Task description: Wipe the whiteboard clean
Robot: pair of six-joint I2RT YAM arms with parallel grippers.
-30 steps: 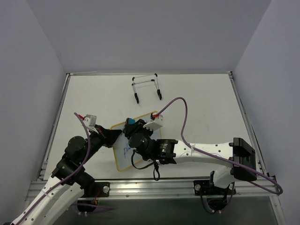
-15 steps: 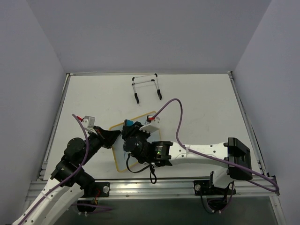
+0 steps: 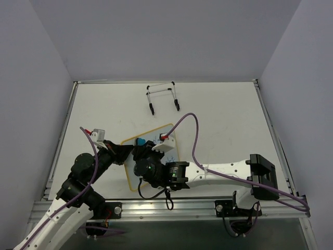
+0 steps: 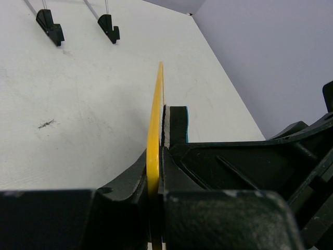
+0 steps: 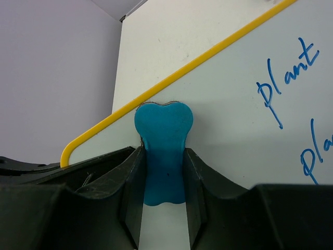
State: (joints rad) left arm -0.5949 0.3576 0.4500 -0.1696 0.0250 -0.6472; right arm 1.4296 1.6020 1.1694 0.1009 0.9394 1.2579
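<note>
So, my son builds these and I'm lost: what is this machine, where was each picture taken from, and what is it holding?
These are two robot arms bolted to a white table. One picture looks down from above; the other two come from cameras on each wrist. The left gripper is shut on the yellow edge of a small whiteboard, which bears blue writing. The right gripper is shut on a blue eraser held against the board. A silver and black wire stand sits at the far side of the table.
</note>
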